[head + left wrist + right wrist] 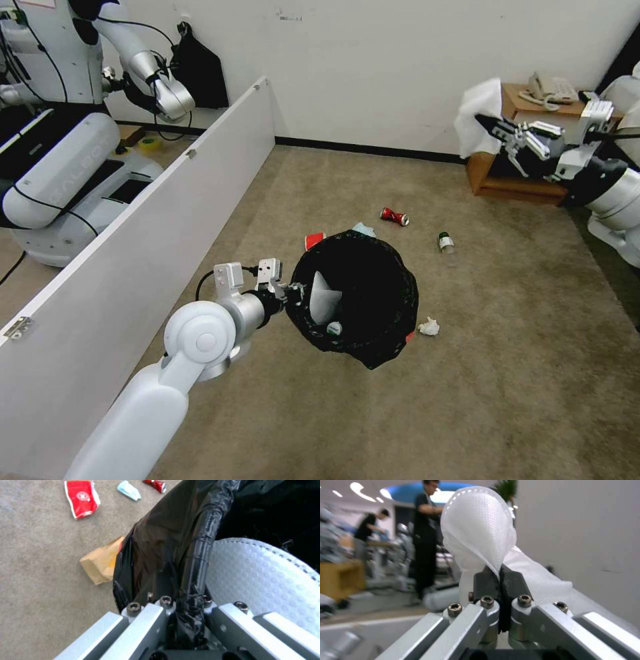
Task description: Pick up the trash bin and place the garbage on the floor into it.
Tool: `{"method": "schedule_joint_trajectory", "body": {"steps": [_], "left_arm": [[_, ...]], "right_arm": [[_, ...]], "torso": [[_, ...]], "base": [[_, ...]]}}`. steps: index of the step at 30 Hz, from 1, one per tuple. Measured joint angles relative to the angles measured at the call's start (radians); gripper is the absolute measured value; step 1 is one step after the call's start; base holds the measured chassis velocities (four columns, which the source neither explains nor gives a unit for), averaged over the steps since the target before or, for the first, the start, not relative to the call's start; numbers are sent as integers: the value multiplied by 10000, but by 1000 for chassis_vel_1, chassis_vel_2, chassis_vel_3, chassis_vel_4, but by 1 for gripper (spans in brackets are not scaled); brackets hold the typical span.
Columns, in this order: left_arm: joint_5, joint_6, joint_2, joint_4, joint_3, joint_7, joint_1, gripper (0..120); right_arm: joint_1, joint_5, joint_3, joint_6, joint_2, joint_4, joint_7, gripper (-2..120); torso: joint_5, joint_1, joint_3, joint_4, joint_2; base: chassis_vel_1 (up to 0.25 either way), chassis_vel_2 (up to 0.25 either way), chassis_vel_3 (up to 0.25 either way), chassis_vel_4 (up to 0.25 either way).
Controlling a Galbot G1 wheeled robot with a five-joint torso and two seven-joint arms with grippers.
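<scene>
1. Bin [360,300] sits at frame centre, its bag rim pinched tight by the left claw [288,291].
2. Right claw [497,128], upper right, is clamped on a white slipper [479,115].
3. Risk: thin bag could tear or slip, dropping the bin.

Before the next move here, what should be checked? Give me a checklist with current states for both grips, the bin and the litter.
1. Left hand clamped on the trash bin rim: ok, shut on the bagged edge.
2. Right hand holding the white slipper: ok, pinched shut.
3. Slipper over the bin opening: not ok, it is far to the right, by the wooden cabinet.
4. Bin opening free: ok.
5. Litter cleared: not ok; red can, bottle and tissue wad lie on the carpet.
6. Bin lifted off the carpet: cannot tell.
</scene>
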Motion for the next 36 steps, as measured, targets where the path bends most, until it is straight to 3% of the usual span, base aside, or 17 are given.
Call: {"method": "schedule_joint_trajectory", "body": {"steps": [14, 36], "left_arm": [[1, 5, -225, 179, 365, 0, -394, 0], [97, 11, -145, -224, 327, -311, -265, 0]], "right_arm": [[-515, 2297, -443, -177, 326, 2216, 18, 0], [-1617, 846, -1680, -271, 712, 2953, -36, 0]], "torso": [[0, 0, -1, -1, 0], [1, 0, -1, -1, -1]], "base": [[0, 0, 0, 0], [0, 0, 0, 0]]}}
